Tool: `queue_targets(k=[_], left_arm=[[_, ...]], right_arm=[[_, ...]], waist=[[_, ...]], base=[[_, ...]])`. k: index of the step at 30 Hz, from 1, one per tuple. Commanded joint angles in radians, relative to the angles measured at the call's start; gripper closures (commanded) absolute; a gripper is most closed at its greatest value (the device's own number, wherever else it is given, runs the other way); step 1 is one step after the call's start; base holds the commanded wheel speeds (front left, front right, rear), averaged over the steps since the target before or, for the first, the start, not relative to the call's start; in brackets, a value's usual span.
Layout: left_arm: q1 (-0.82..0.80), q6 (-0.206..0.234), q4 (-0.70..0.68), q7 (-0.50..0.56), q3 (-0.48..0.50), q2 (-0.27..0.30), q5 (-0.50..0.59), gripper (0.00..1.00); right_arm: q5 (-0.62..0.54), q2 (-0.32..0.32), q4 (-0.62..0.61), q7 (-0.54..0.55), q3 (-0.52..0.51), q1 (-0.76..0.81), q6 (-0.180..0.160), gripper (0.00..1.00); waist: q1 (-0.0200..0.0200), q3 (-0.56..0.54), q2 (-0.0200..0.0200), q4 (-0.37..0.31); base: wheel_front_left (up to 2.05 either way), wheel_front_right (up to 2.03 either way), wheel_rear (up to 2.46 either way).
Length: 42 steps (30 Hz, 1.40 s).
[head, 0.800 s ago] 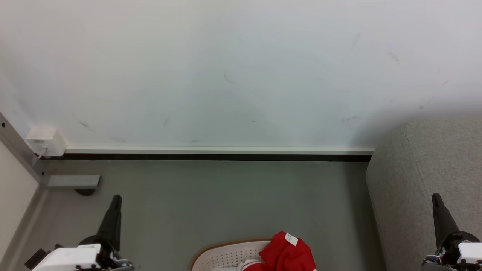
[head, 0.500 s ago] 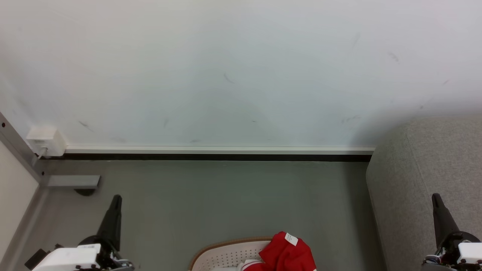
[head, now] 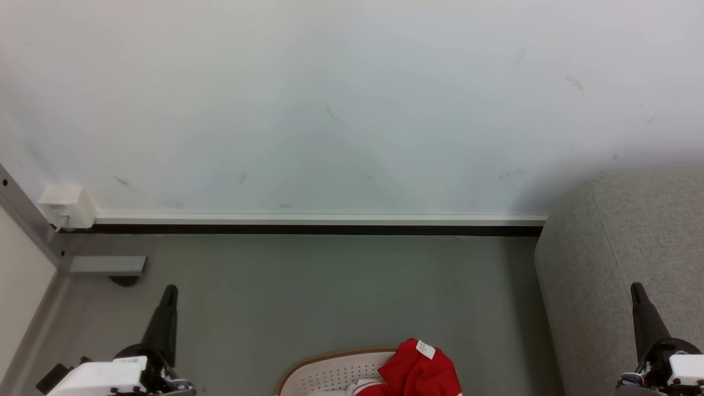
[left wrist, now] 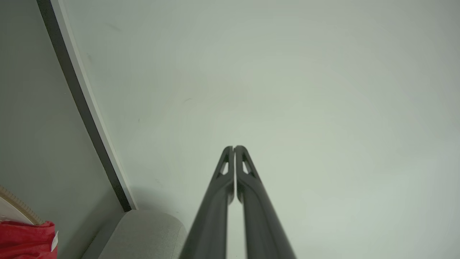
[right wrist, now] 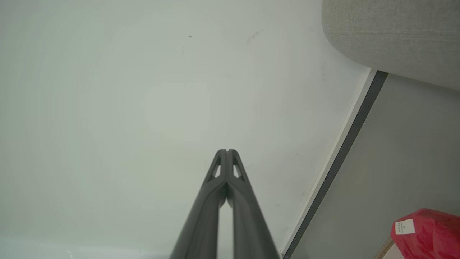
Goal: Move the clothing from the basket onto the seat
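Nothing has shifted since the earlier frames. Red clothing (head: 418, 375) lies heaped in the white basket (head: 324, 377), against its far right rim, on the floor (head: 330, 286) beside the grey seat (head: 621, 247). Left gripper (left wrist: 234, 147) and right gripper (right wrist: 227, 150): jaws together, empty.

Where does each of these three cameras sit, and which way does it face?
Head view: on the robot's head, facing forward and down at wall, floor, basket, clothing and seat; left gripper lower left, right gripper lower right.
Left wrist view: on the left wrist, looking along its shut fingers at the wall.
Right wrist view: on the right wrist, looking along its shut fingers at the wall.
Shared: all three catch the wall, the seat and the red clothing.
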Motion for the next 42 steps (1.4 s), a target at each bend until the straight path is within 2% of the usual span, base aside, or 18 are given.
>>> queue_targets(k=[1, 22, 23, 35, 42], left_arm=[[-0.004, -0.001, -0.003, 0.003, 0.002, 0.006, -0.014, 1.00], [-0.004, -0.001, -0.003, 0.003, 0.002, 0.007, -0.014, 1.00], [0.000, 0.000, 0.001, 0.000, 0.000, 0.000, 0.000, 0.00], [0.007, -0.006, -0.003, -0.047, -0.013, -0.001, 0.023, 0.00], [0.007, -0.012, -0.027, -0.080, -0.012, 0.000, 0.098, 0.00]], right_arm=[[0.013, -0.005, -0.004, -0.003, 0.000, -0.003, -0.002, 1.00], [0.013, -0.005, -0.004, -0.003, 0.000, -0.003, -0.002, 1.00], [0.000, 0.001, 0.000, 0.000, 0.000, 0.000, 0.000, 0.00], [-0.014, 0.042, -0.023, -0.012, 0.007, 0.004, 0.000, 0.00], [-0.103, 0.059, -0.039, -0.022, 0.006, -0.003, 0.000, 0.00]], waist=[[0.0000, 0.000, 0.0000, 0.000], [0.0000, 0.000, 0.0000, 0.000], [0.0000, 0.000, 0.0000, 0.000], [0.0000, 0.001, 0.0000, 0.000], [0.0000, 0.001, 0.0000, -0.002]], base=[[0.00, 0.00, 0.00], [0.00, 0.00, 0.00], [0.00, 0.00, 0.00], [0.00, 0.00, 0.00], [0.00, 0.00, 0.00]])
